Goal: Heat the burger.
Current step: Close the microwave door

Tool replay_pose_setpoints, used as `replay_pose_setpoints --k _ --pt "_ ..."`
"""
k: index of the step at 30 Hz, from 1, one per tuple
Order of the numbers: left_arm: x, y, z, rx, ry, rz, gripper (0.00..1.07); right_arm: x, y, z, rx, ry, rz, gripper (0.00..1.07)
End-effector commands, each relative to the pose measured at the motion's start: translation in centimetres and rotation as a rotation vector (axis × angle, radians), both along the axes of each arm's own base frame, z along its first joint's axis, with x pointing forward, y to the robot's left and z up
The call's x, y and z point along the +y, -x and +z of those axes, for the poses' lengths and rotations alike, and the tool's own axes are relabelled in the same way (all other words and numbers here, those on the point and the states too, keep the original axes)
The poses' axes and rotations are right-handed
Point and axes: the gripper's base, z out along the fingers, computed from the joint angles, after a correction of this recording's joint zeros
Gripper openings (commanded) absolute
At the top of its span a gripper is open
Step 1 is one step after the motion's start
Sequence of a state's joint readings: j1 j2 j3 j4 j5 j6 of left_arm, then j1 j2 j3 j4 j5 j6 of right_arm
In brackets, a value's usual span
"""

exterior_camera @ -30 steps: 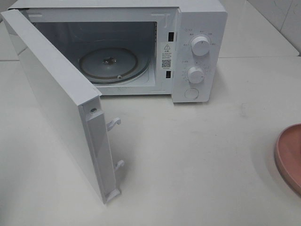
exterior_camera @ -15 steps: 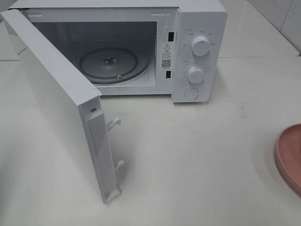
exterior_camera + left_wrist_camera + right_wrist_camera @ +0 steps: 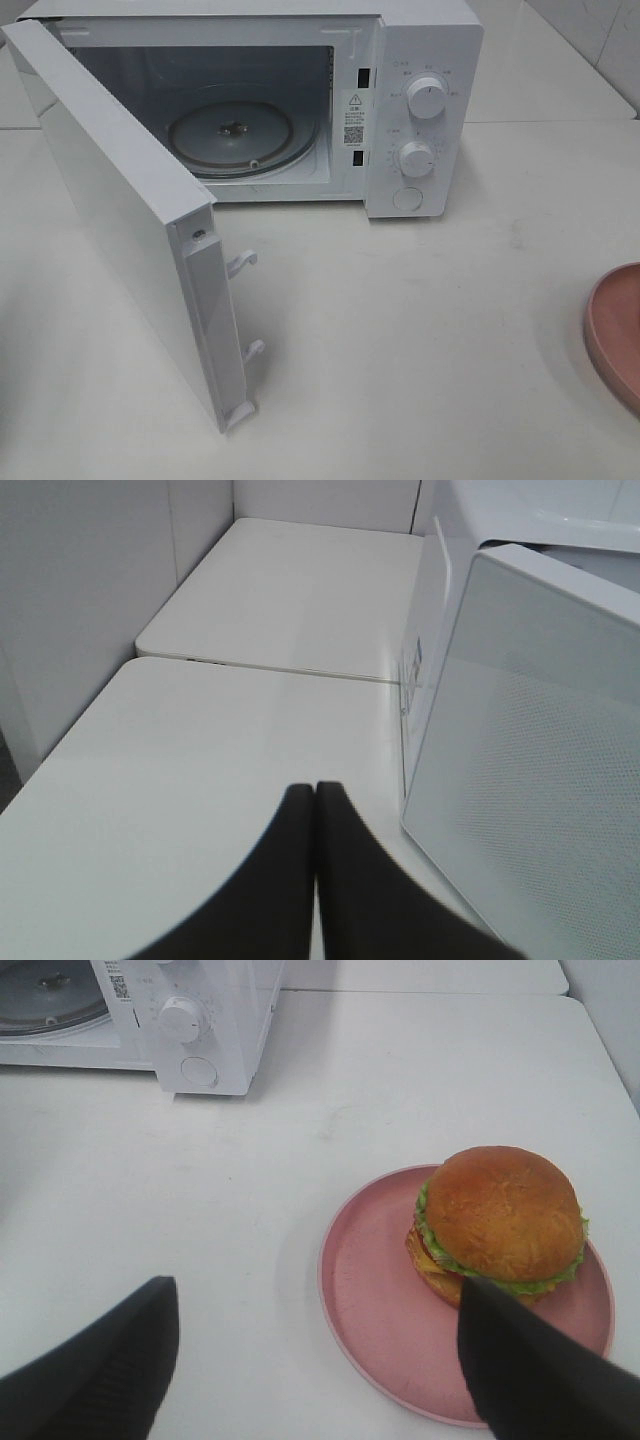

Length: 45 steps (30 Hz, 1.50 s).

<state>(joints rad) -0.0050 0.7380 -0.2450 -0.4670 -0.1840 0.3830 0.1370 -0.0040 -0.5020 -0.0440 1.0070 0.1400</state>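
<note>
Pink plate (image 3: 380, 1330) on the white table (image 3: 300, 1160), and the burger (image 3: 500, 1222) sits on it, off toward one side. Right tool (image 3: 318, 1360) hangs above with fingers spread wide, gripping nothing. Left tool (image 3: 316, 792) is pressed together beside the microwave's (image 3: 420, 110) wide-open door (image 3: 130, 220).

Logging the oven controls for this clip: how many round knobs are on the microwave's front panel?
2. The upper knob sits above the lower knob on the microwave's right panel, with a round button beneath them.

warning label (image 3: 353, 102), QR code (image 3: 353, 133), text illegible
</note>
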Motion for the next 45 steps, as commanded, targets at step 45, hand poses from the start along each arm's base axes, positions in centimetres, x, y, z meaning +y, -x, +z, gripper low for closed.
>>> replay_pose_setpoints --k 45 --pt "-11.6 -9.2 -7.1 -0.03 0.059 -0.61 0.0 -0.1 0.3 0.0 -0.037 0.007 0.001 0.75"
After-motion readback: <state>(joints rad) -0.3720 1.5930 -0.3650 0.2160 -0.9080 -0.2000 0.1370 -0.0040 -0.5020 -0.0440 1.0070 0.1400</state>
